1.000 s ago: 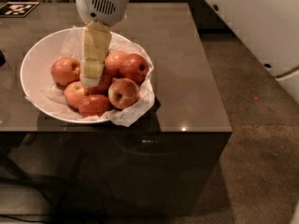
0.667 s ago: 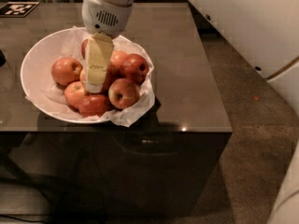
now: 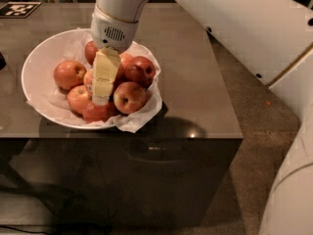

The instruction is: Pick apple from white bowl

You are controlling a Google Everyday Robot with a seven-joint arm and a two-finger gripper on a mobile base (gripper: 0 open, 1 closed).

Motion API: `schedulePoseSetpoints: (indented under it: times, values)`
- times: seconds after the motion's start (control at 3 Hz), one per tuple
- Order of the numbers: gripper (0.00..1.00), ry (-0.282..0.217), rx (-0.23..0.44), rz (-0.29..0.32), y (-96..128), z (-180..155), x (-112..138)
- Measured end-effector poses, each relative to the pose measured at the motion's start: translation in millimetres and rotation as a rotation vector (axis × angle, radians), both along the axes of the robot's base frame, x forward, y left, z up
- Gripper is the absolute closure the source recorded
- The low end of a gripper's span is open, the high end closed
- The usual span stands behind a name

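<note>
Well, the tool (image 3: 101, 98) is down in the middle of the pile in the white bowl (image 3: 38, 58), its pale yellowish end pointing almost straight down among the fruit. From where I stand it shows edge-on, so I cannot tell how far open it is or whether it has hold of anything. The apple (image 3: 89, 79) it seems aimed at sits in the centre of the heap, mostly hidden behind the tool, with only its left side showing; no sticker is visible from this side. The other apples (image 3: 129, 97) crowd close around it on the crumpled paper (image 3: 143, 115). I'd judge this the grasping step, with the lift not yet begun. Next it wants a firm close on that one fruit, then a slow, straight rise, so the neighbours don't roll over the rim onto the worktop (image 3: 195, 82)
</note>
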State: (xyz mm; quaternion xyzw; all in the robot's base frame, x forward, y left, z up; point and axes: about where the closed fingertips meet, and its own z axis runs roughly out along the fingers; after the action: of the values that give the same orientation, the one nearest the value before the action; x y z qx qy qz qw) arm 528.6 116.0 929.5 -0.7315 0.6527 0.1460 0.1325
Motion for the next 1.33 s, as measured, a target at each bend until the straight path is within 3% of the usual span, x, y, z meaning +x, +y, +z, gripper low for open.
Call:
schedulePoseSetpoints:
  times: [0.67, 1.0, 1.33]
  values:
    - [0.0, 0.012, -0.008, 0.002, 0, -15, 4]
    - [0.0, -0.023, 0.029, 0.005, -15, -2, -22]
    - [0.0, -0.024, 0.031, 0.006, -15, -2, -22]
